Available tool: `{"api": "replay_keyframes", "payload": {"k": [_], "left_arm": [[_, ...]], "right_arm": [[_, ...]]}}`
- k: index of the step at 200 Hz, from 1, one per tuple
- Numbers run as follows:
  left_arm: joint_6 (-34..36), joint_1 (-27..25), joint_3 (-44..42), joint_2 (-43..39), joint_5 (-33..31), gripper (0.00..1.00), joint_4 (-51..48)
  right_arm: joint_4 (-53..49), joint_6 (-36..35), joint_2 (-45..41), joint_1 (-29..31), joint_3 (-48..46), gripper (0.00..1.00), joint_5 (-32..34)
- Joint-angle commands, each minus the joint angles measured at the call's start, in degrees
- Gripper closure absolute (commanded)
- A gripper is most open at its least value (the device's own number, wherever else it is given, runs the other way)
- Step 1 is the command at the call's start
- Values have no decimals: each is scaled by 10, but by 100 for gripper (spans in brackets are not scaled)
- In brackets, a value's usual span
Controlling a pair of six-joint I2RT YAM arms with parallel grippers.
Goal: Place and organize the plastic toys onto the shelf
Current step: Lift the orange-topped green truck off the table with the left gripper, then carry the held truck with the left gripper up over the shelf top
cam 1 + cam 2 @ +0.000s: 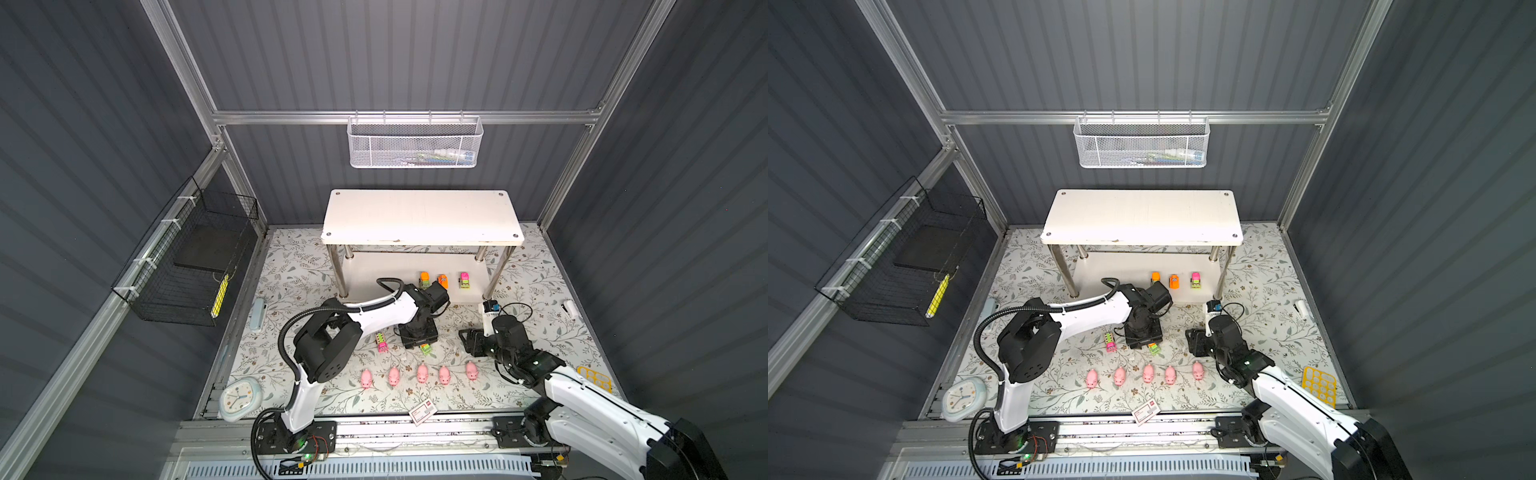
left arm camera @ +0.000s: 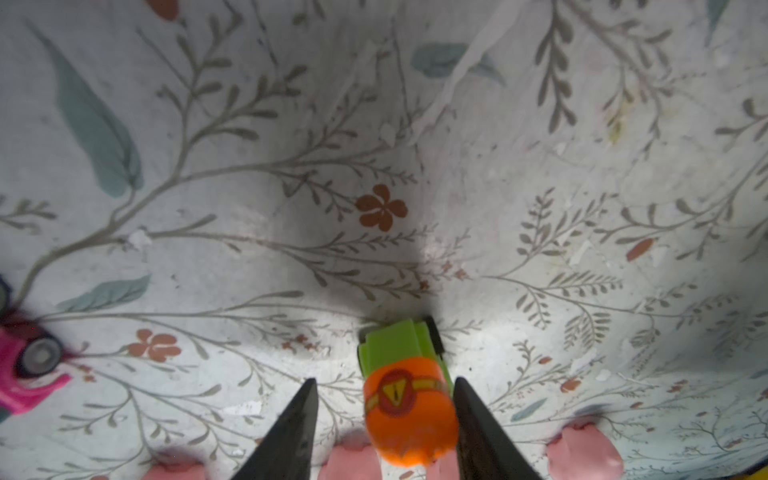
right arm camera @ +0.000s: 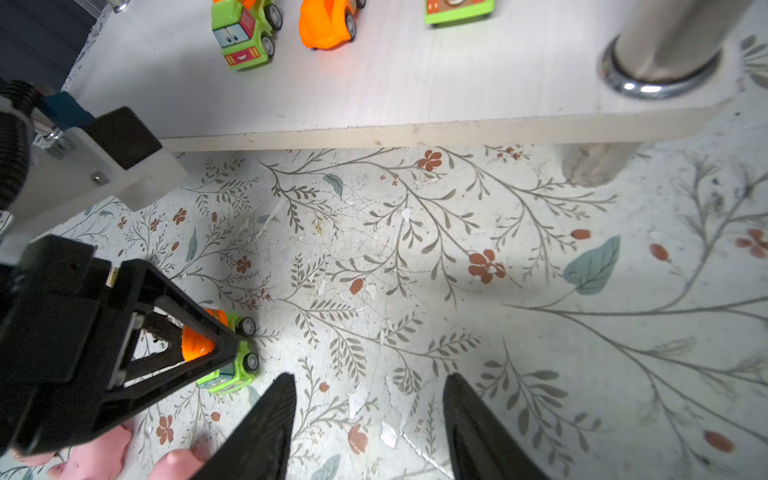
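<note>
- Shelf [image 1: 422, 216], lower board: three cars [image 1: 443, 281] near front edge.
- Left gripper [image 2: 384, 380]: fingers spread astride lime-green car [image 2: 399, 345].
- Right gripper [image 3: 368, 376]: fingers spread above floral mat [image 3: 519, 340].

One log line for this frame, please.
left gripper: open, straddling green mixer car on mat | right gripper: open, empty | lower shelf: three cars

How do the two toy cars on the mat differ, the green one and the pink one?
The green car sits between the left gripper's fingers; the pink car sits clear of it. The green car carries an orange drum; the pink car shows a lime green top. Both rest on the floral mat, not on the shelf.
</note>
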Motion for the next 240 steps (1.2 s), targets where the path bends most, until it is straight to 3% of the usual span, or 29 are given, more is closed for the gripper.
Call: {"api": "replay_keyframes", "payload": {"k": [1, 60, 150, 183, 240], "left_arm": [[19, -2, 25, 11, -14, 53, -32], [68, -1, 50, 15, -52, 75, -76], [261, 6, 71, 24, -107, 73, -166], [282, 7, 75, 17, -155, 73, -180], [290, 9, 48, 20, -148, 68, -138]], "right_arm": [[7, -8, 1, -3, 9, 41, 7], [9, -8, 8, -4, 11, 41, 9], [15, -8, 40, -4, 33, 41, -2], [14, -8, 47, -4, 41, 41, -6], [11, -6, 55, -4, 49, 40, -13]]}}
